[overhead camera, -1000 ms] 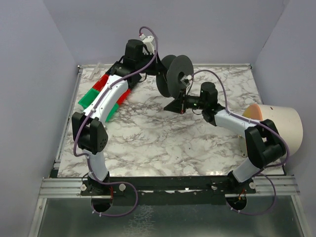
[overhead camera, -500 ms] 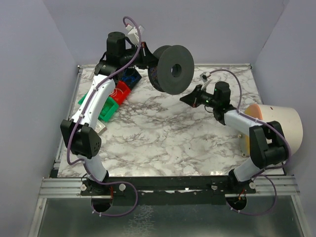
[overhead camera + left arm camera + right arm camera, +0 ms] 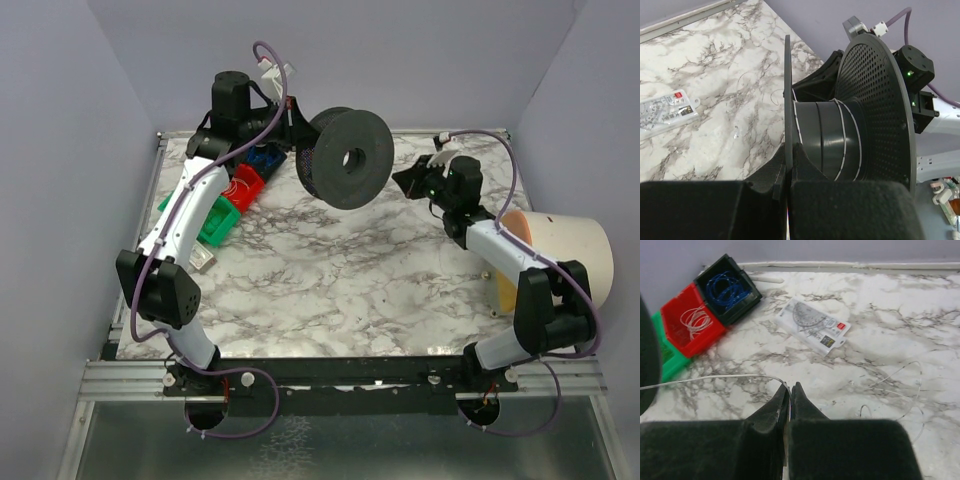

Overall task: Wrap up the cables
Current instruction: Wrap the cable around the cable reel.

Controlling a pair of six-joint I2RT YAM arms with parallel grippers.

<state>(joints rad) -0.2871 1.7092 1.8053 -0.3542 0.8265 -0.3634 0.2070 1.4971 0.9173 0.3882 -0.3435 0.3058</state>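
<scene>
Right claw [image 3: 790,385] pinches cable [image 3: 715,377] leading toward spool [image 3: 372,150].

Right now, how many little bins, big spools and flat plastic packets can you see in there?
Bins: 3 (black bin, red bin, green bin)
Spools: 1 (the spool, held off the table in the left pincer)
Flat packets: 1 (the packet, with a protractor inside)
Total: 5
</scene>
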